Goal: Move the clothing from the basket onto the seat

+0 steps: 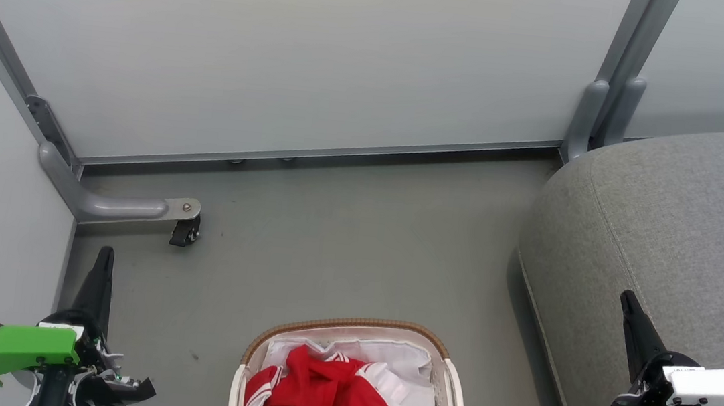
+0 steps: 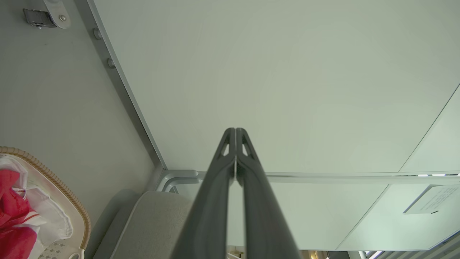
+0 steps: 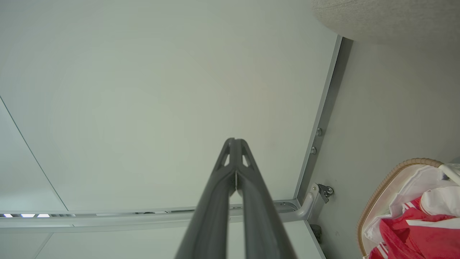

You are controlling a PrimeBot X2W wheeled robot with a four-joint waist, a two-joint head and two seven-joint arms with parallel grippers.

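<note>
The clothing lies heaped in the basket, its red folds tangled with white trim on top of the white liner. The basket stands on the floor, with the seat near on its right but not touching it.

The left pincer is closed and empty, well left of the basket. The right pincer is also closed and empty, over the seat.

Several things could go wrong:
- Neither pincer can take cloth until it opens; closed, it would only press the heap down.
- The liner looks much like the white panels, so a deep pinch may catch it and drag the light basket up or tip it.
- The pieces are tangled, so one may trail behind another and drop onto the floor between basket and seat.
- A piece laid too near the seat's rounded edge could slide off.
</note>
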